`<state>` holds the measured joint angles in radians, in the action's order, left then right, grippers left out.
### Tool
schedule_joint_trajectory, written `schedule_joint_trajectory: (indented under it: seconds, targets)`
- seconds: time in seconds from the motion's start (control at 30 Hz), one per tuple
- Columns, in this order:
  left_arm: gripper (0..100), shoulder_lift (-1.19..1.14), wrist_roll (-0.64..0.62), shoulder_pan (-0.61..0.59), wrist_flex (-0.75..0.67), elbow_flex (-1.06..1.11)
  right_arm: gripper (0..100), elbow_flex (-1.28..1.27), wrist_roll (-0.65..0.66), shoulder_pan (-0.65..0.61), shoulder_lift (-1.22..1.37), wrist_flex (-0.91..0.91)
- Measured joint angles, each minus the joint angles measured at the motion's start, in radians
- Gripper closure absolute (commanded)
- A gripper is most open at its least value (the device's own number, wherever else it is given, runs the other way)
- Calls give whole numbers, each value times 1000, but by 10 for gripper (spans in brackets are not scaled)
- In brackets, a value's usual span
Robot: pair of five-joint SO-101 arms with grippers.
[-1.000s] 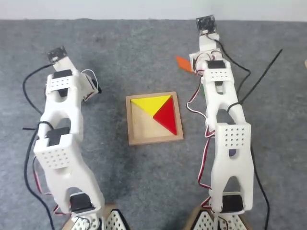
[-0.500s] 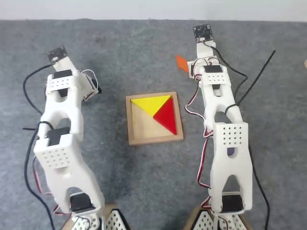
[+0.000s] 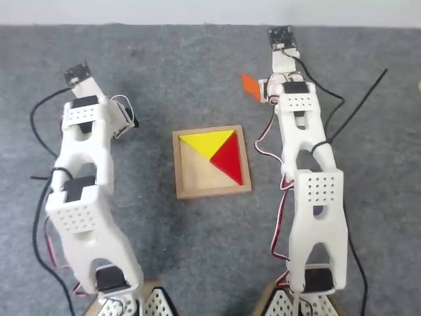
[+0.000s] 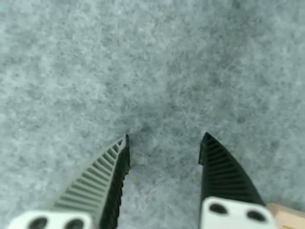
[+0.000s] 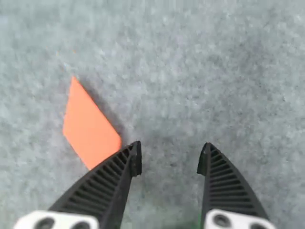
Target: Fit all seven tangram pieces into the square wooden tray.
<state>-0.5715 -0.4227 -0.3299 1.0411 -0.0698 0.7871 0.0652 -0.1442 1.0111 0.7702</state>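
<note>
Parallelogram (image 5: 88, 121), long axis diagonal, beside released right claw (image 5: 170, 145); left claw (image 4: 165, 137) released too.

The right hand (image 5: 170, 153) was found with its two black ribbed fingers (image 5: 107, 183) spread apart, with grey, felt-like tabletop (image 5: 214, 62) showing between them. An orange piece (image 5: 88, 126), a flat parallelogram, lay on the tabletop just beside one fingertip. That finger overlapped one of its corners. Contact could not be confirmed.

I'd call this a robotics lab bench, though I see little of the room. Grey felt covering (image 3: 164, 250) lies over the table, a loose black cable (image 3: 358, 102) trails beside the white perforated left arm (image 3: 79, 217) and right arm (image 3: 319, 191), and a pale wall (image 3: 131, 12) stands behind.
</note>
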Motion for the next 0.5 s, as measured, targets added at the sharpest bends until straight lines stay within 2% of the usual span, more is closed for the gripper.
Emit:
schedule_joint_trajectory:
  seconds: [0.3,0.5]
  targets:
    - [768,0,0,0,0,0,790,0,-206,-3,0,75]
    - [768,0,0,5,0,0,790,0,-244,-21,-9,98]
